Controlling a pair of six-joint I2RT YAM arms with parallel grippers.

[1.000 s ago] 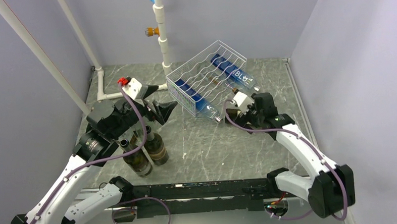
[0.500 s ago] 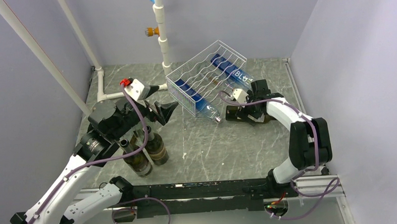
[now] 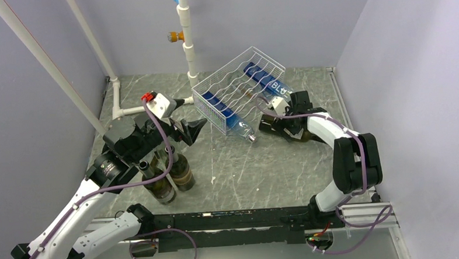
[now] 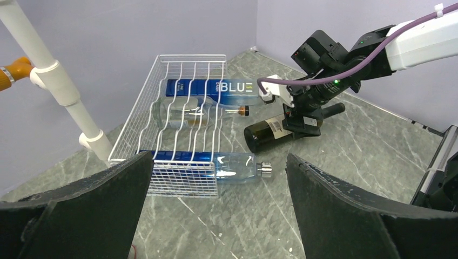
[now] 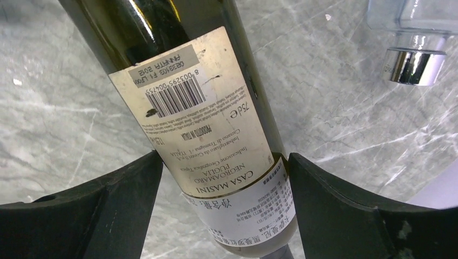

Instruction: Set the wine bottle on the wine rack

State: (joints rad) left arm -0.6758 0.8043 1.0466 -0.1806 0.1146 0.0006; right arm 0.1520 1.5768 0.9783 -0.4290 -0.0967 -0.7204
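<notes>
wine bottle: dark green glass, cream barcoded label; laid on its side on the tabletop, just beside the rack.
wine rack: white wavy wire, boxy, set diagonally.

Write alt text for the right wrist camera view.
A dark green glass wine bottle with a cream paper label lies on the grey marbled table between the black fingers of the right gripper. A clear bottle's silver cap shows at top right.
</notes>
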